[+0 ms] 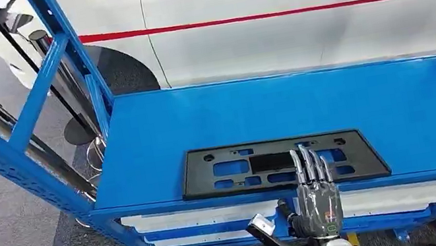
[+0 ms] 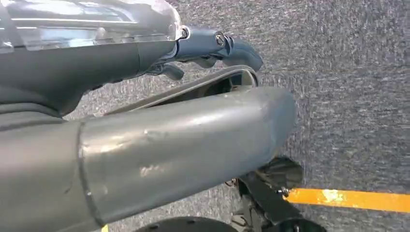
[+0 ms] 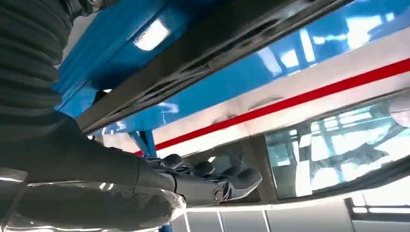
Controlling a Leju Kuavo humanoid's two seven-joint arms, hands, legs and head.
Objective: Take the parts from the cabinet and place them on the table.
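A flat black plate (image 1: 243, 167) with several cut-outs lies on the top of the blue table (image 1: 344, 95), near its front edge. My right hand (image 1: 315, 190) comes up from below that edge. Its fingers are stretched out over the plate's near right part and its thumb is spread to the left; it holds nothing. In the right wrist view the plate's dark edge (image 3: 203, 53) runs along the blue top, with the right hand (image 3: 193, 181) extended and apart from it. My left hand (image 2: 96, 63) hangs over the grey carpet, empty, its fingers loosely extended.
Long white parts (image 1: 197, 216) lie on the shelf below the table top. Blue frame beams (image 1: 0, 153) rise at the left, with chrome posts (image 1: 49, 51) behind them. A white car (image 1: 291, 17) with a red stripe stands close behind. A yellow line (image 2: 348, 199) marks the floor.
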